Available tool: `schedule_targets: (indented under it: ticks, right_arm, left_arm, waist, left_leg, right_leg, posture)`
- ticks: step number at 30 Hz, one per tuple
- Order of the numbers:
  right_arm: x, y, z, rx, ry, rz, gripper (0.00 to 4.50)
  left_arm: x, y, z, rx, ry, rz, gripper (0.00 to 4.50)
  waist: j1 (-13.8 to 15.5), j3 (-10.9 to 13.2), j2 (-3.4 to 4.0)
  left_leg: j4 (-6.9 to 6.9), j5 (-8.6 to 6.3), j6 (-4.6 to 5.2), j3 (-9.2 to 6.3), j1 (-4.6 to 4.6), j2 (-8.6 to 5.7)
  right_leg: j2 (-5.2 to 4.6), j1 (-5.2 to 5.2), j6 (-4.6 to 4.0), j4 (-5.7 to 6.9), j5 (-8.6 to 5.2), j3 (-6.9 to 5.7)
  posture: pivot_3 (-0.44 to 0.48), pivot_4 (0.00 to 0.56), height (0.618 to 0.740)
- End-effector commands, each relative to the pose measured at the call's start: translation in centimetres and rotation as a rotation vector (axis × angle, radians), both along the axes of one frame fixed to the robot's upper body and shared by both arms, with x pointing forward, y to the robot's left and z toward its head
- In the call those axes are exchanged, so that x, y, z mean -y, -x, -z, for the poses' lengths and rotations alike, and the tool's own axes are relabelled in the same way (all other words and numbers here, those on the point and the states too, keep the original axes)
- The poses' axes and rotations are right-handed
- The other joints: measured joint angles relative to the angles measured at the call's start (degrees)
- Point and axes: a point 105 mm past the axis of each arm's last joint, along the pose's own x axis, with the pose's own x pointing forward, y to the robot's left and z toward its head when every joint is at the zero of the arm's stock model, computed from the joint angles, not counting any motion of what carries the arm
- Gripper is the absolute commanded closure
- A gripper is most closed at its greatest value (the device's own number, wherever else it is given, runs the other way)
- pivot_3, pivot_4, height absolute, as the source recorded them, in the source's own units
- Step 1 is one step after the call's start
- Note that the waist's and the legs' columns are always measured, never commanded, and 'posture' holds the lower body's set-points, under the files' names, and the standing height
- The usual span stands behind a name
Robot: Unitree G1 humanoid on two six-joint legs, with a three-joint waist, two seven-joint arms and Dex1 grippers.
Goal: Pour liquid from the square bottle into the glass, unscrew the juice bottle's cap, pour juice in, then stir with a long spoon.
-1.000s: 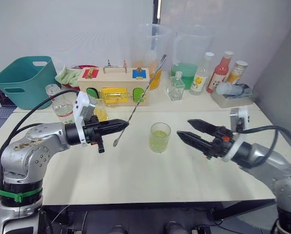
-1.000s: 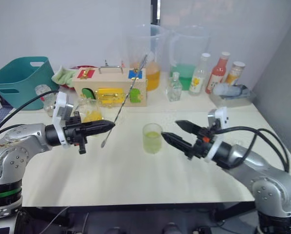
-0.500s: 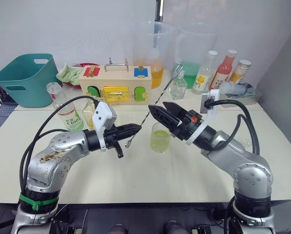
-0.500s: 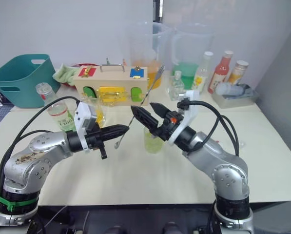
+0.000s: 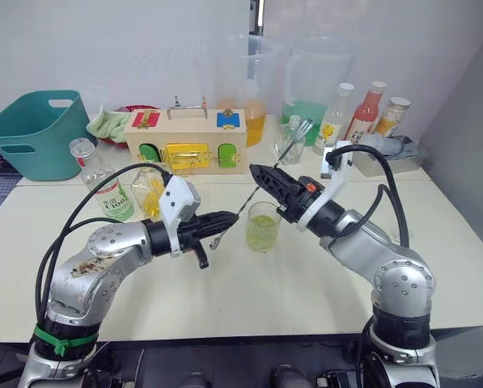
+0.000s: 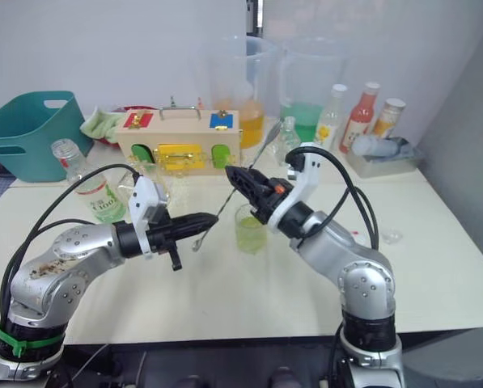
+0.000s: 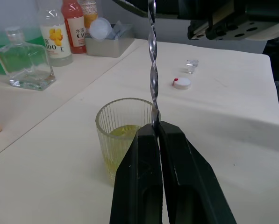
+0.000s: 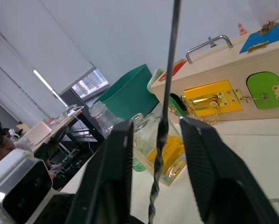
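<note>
Spoon work: we pinch the long spoon (image 5: 261, 179) in our left end effector (image 5: 222, 219), just left of the glass (image 5: 263, 227); our right end effector (image 5: 267, 179), fingers spread, straddles its shaft above.

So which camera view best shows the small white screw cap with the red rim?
The left wrist view: the small white screw cap with the red rim lies in plain sight on the table beyond the small clear tumbler. In the head views it is at most a speck, too small to make out.
</note>
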Motion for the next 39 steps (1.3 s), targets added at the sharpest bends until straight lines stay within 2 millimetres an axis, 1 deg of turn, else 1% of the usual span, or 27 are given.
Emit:
schedule_targets:
  ticks: [1,2,5,12,15,17,19,21,26,28,29,31,35,37,39]
  right_arm:
    - [-0.3,0.7,-1.5,0.037,-0.049,-0.032,4.27]
    - [-0.3,0.7,-1.6,0.036,-0.056,-0.031,4.47]
    - [-0.2,0.7,-1.7,0.031,-0.058,-0.029,4.47]
    - [-0.1,0.6,-1.6,0.015,-0.043,-0.033,4.47]
    - [0.1,0.4,-1.7,0.022,-0.043,-0.020,4.47]
    - [0.3,0.3,-1.9,0.037,-0.041,-0.014,4.50]
    - [0.8,0.1,-2.4,0.059,-0.039,-0.009,4.50]
    - [1.1,0.0,-2.6,0.067,-0.039,-0.006,4.50]
    - [3.1,-0.8,-4.5,0.133,-0.006,0.023,4.50]
    - [4.4,-1.3,-5.9,0.188,0.059,0.036,4.50]
    - [4.8,-1.5,-6.3,0.206,0.085,0.041,4.50]
    - [5.6,-1.9,-7.0,0.233,0.123,0.052,4.50]
    - [7.6,-2.5,-9.0,0.283,0.179,0.079,4.50]
    - [7.9,-2.6,-9.2,0.291,0.204,0.079,4.50]
    - [7.8,-2.7,-8.9,0.291,0.228,0.080,4.50]
  left_arm:
    - [-0.3,0.1,-0.9,0.061,0.006,0.002,4.50]
    - [-0.5,0.1,-0.8,0.061,0.006,-0.002,4.50]
    - [-0.8,-0.1,-0.6,0.061,0.005,-0.009,4.50]
    - [-0.9,-0.2,-0.8,0.071,0.029,-0.005,4.50]
    - [-1.0,-0.4,-0.7,0.048,0.037,-0.009,4.50]
    - [-1.1,-0.5,-0.8,0.000,0.081,-0.007,3.81]
    - [-1.3,-0.1,-1.9,-0.020,0.136,0.033,3.19]
    - [-1.4,0.3,-2.6,-0.022,0.156,0.056,2.53]
    - [-3.1,0.6,-4.0,-0.017,0.161,0.062,0.85]
    - [-4.1,0.7,-4.3,-0.016,0.142,0.056,0.18]
    - [-4.5,0.7,-4.3,-0.023,0.134,0.055,0.03]
    - [-5.2,0.7,-4.1,-0.035,0.110,0.052,0.03]
    - [-6.2,0.7,-3.4,-0.050,0.085,0.035,0.03]
    - [-6.3,0.7,-3.4,-0.051,0.088,0.036,0.03]
    - [-6.1,0.8,-3.2,-0.046,0.083,0.040,0.03]
  waist:
    - [-0.04,0.00,0.00]
    - [-0.07,0.00,0.00]
    - [-0.08,0.00,0.00]
    - [-0.13,0.00,0.00]
    - [-0.15,0.00,0.00]
    - [-0.14,0.00,0.00]
    - [-0.18,0.00,0.00]
    - [-0.16,0.00,0.00]
    - [-0.20,0.01,0.01]
    - [-0.20,0.03,0.04]
    - [-0.19,0.03,0.04]
    - [-0.18,0.03,0.04]
    - [-0.20,0.03,0.04]
    - [-0.17,0.03,0.03]
    - [-0.16,0.03,0.04]
  left_leg:
    - [0.00,0.00,0.00,0.01,0.00,0.00]
    - [0.00,0.00,0.00,0.01,0.01,0.00]
    - [0.00,0.00,0.00,0.01,0.00,0.00]
    - [0.00,0.00,0.00,0.01,0.00,0.00]
    - [-0.01,0.00,0.00,0.01,0.01,0.00]
    - [-0.01,0.00,0.00,0.00,0.00,0.00]
    - [0.00,0.00,0.00,0.00,-0.01,0.00]
    - [0.00,0.00,0.01,0.00,-0.05,0.00]
    - [0.00,0.00,0.01,0.01,-0.04,0.00]
    - [0.00,0.00,0.01,0.01,-0.04,0.00]
    - [-0.01,0.00,0.01,0.03,-0.06,-0.01]
    - [-0.03,0.00,0.01,0.03,-0.04,0.00]
    - [-0.05,-0.01,0.02,0.06,-0.07,0.00]
    - [-0.05,-0.01,0.02,0.06,-0.09,0.01]
    - [-0.05,-0.01,0.02,0.05,-0.10,0.01]
  right_leg:
    - [0.00,0.00,0.00,0.00,0.00,0.00]
    - [0.00,0.00,0.00,0.00,0.00,0.00]
    - [0.00,0.00,0.00,0.00,0.00,0.00]
    - [0.00,0.00,0.00,0.00,0.00,0.00]
    - [0.00,0.00,0.00,0.00,0.00,0.00]
    - [0.00,0.00,0.00,0.00,0.00,0.00]
    - [0.00,0.00,0.00,-0.01,0.00,0.00]
    - [0.00,-0.03,0.00,-0.02,0.00,0.00]
    - [0.00,-0.02,0.00,-0.02,0.00,-0.01]
    - [0.00,-0.03,0.00,-0.03,0.00,-0.01]
    - [0.00,-0.04,0.00,-0.05,0.00,0.00]
    - [0.01,-0.04,0.00,-0.06,0.00,-0.01]
    - [0.00,-0.04,0.00,-0.14,-0.01,0.00]
    - [0.00,-0.05,0.00,-0.15,-0.01,-0.01]
    - [0.00,-0.05,0.00,-0.14,0.00,0.00]
  posture:
    - [0.000,0.150,0.740]
    - [0.000,0.150,0.740]
    - [0.000,0.150,0.740]
    - [0.000,0.150,0.740]
    - [0.000,0.150,0.740]
    - [0.000,0.150,0.740]
    - [0.000,0.150,0.740]
    - [0.000,0.150,0.740]
    - [0.000,0.150,0.740]
    - [0.000,0.150,0.740]
    - [0.000,0.150,0.740]
    - [0.000,0.150,0.740]
    - [0.000,0.150,0.740]
    - [0.000,0.150,0.740]
    - [0.000,0.150,0.740]
